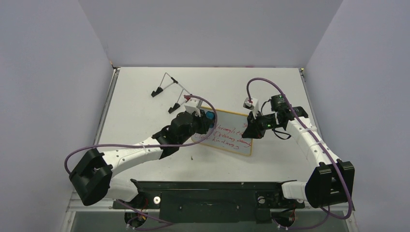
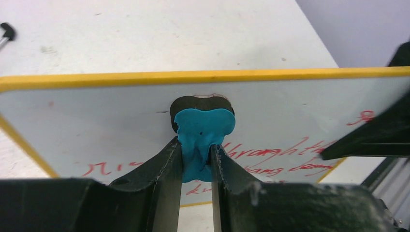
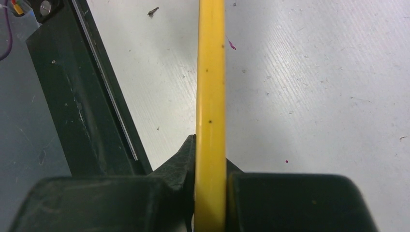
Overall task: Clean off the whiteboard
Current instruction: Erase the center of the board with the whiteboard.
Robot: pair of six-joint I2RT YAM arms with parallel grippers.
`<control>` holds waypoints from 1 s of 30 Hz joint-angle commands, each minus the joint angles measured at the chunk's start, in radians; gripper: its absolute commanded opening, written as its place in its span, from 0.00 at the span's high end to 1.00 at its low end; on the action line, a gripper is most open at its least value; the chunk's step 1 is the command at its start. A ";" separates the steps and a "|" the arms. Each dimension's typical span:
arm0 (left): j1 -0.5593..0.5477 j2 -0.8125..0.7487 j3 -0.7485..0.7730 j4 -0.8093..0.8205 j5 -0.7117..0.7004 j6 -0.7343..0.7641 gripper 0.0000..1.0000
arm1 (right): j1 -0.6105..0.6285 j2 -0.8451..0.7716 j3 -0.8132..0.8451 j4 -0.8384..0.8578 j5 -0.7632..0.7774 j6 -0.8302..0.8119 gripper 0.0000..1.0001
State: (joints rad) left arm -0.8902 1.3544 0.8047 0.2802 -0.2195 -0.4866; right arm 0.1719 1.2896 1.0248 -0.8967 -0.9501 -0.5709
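Bright, even light; soft shadows; close foregrounds blurred.

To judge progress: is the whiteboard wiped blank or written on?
Written on: lines of red handwriting show on the whiteboard, beside the blue eraser.

Top view: I'm looking down from above and behind the base rail (image 1: 208,193), facing the far wall (image 1: 208,29). I'm far enough back to take in the whole desk (image 1: 145,87) and both arms.

Left wrist view: I sit close behind the left claw (image 2: 197,151), looking along it at a shallow angle onto the whiteboard (image 2: 96,125) face. The blue eraser (image 2: 203,128) is at centre frame, with far desk beyond.

Right wrist view: very close behind the right claw (image 3: 210,157), looking along the board's yellow rim edge-on, across the desk, with the base rail at left.

Shared: all three views hold the board and some desk surface.
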 commanded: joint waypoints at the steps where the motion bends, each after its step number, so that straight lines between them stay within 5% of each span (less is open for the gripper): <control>1: 0.052 -0.032 -0.050 -0.036 -0.069 -0.017 1.00 | 0.015 -0.003 0.003 -0.058 0.025 -0.044 1.00; 8: 0.063 -0.164 -0.090 -0.079 -0.020 -0.001 1.00 | 0.014 0.001 0.002 -0.059 0.025 -0.044 1.00; 15: 0.109 -0.244 -0.089 -0.077 0.330 0.022 1.00 | 0.014 0.000 0.002 -0.057 0.030 -0.045 1.00; 25: 0.117 -0.220 -0.085 -0.321 0.405 0.001 1.00 | 0.012 -0.003 0.002 -0.054 0.037 -0.047 1.00; 30: 0.012 -0.172 -0.067 -0.539 0.218 -0.046 1.00 | 0.012 -0.007 0.000 -0.046 0.044 -0.043 1.00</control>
State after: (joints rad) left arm -0.8062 1.1515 0.7021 -0.0509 0.1112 -0.4942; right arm 0.1741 1.2896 1.0248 -0.9165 -0.9577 -0.5919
